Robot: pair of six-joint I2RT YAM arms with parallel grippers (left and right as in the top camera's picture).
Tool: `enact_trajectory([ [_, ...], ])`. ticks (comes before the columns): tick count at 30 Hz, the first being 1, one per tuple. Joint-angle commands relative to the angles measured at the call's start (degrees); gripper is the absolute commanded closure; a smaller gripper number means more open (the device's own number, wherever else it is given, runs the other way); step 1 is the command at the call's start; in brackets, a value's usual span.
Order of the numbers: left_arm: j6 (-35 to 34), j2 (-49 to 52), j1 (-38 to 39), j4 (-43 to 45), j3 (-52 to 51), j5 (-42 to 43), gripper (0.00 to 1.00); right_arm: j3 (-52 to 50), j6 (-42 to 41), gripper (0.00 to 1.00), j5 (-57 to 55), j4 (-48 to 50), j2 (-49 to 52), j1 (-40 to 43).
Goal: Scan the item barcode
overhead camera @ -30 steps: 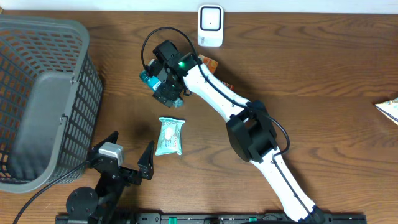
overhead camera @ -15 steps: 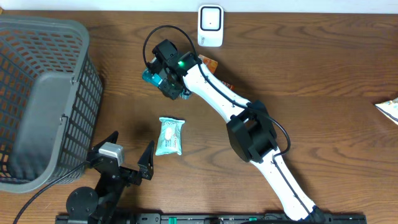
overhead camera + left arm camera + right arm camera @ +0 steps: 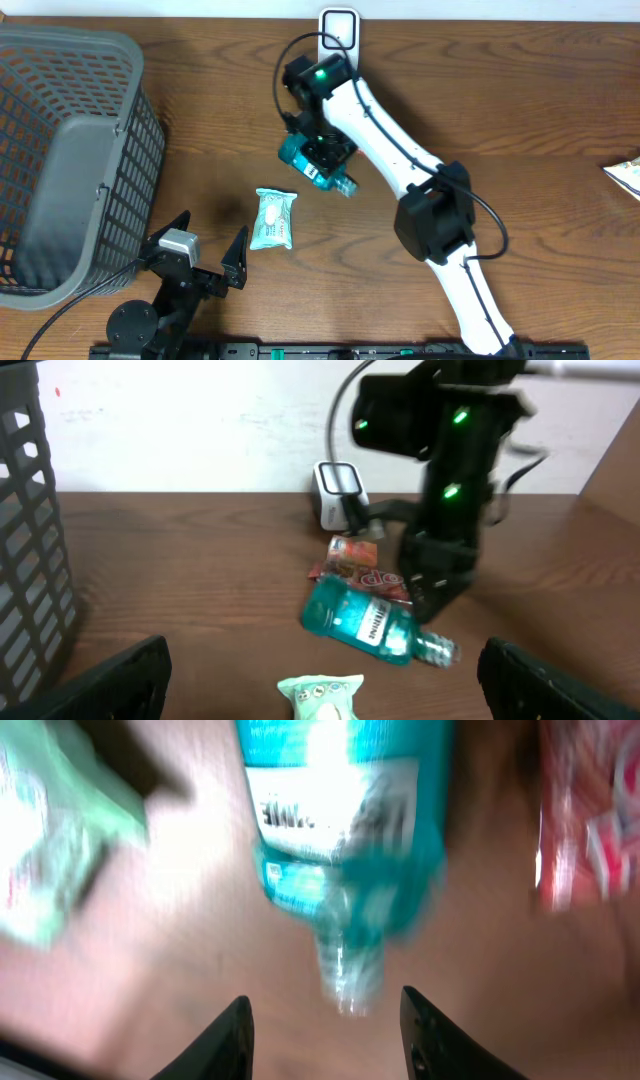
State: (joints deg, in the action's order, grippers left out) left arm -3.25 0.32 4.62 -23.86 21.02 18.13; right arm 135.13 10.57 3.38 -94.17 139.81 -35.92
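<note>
A teal mouthwash bottle [image 3: 318, 165] lies on its side on the wooden table, below the white barcode scanner [image 3: 339, 42]. My right gripper [image 3: 325, 148] hangs over its cap end. In the blurred right wrist view the bottle [image 3: 340, 810] points its clear cap down between the two dark fingers of the right gripper [image 3: 325, 1005], which stand apart with a gap on each side of the cap. The left wrist view shows the bottle [image 3: 360, 620] lying flat with the right gripper [image 3: 435, 585] above its neck and the scanner [image 3: 338, 495] behind. My left gripper [image 3: 210, 240] rests open near the front edge.
A pale green wipes pack [image 3: 272, 219] lies just ahead of the left gripper. A red snack packet [image 3: 355, 560] sits behind the bottle. A grey mesh basket [image 3: 70, 150] fills the left side. Another packet [image 3: 625, 175] shows at the right edge.
The right arm has swung right and toward the front, and the bottle has come with it from the left of the scanner. Its jaws have narrowed. The left arm has not moved.
</note>
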Motion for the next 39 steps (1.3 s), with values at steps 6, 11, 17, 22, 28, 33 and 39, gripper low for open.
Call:
enact_trajectory([
  [6,-0.7,-0.2,0.2,0.1,-0.1,0.7,0.02,-0.4,0.3,0.56,-1.3,-1.4,-1.3,1.0],
  [11,-0.7,-0.2,0.2,0.1,-0.1,0.7,0.02,-0.4,-0.4,0.14,-1.0,2.9,-1.2,-0.5],
  [17,-0.7,-0.2,0.2,0.1,-0.1,0.7,0.02,-6.6,0.2,0.20,-2.3,16.2,-1.1,-3.3],
  [22,-0.7,-0.2,0.2,0.1,-0.1,0.7,0.02,-15.1,-0.1,0.20,-10.6,21.6,-1.1,-6.1],
  [28,-0.7,-0.2,0.2,0.1,-0.1,0.7,0.02,-27.3,-4.8,0.28,-27.3,35.5,-1.1,-7.6],
  [33,-0.7,-0.2,0.2,0.1,-0.1,0.7,0.02,-32.3,-5.6,0.58,-27.5,37.8,-1.1,-7.6],
  [39,-0.7,-0.2,0.2,0.1,-0.1,0.7,0.02,-31.5,-6.3,0.64,-25.3,37.2,-1.4,-7.6],
])
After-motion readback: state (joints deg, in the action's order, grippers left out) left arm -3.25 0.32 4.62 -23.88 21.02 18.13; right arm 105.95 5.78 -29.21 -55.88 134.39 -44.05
